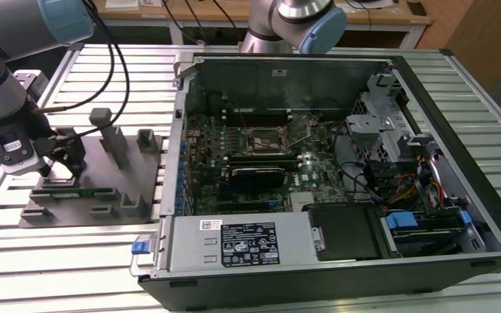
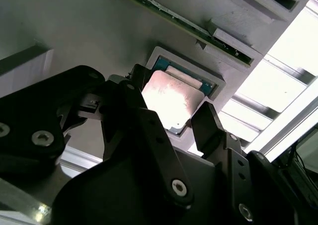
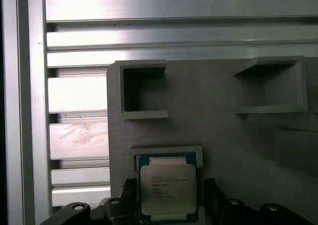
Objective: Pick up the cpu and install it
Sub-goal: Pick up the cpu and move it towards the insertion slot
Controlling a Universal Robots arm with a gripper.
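A slatted metal table (image 1: 102,72) bears an open PC case (image 1: 459,163) and a grey tray (image 3: 223,135). The cpu (image 3: 168,187) lies in its tray recess. The gripper (image 3: 169,201) hangs over it, fingers spread to either side, seemingly not pinching. Pickup is unfinished and installing unstarted; the socket (image 1: 263,138) looks bare. Faint print lines mark the cpu's top, and a sticker (image 1: 250,244) sits on the case, neither legible.

Open computer case (image 1: 320,283) on a slatted metal table (image 1: 59,267) — beside it, a grey tray (image 1: 63,214) holding a green circuit strip (image 1: 81,192).

text: none legible | cpu (image 3: 168,189): faint print | power supply label (image 1: 250,242): unreadable
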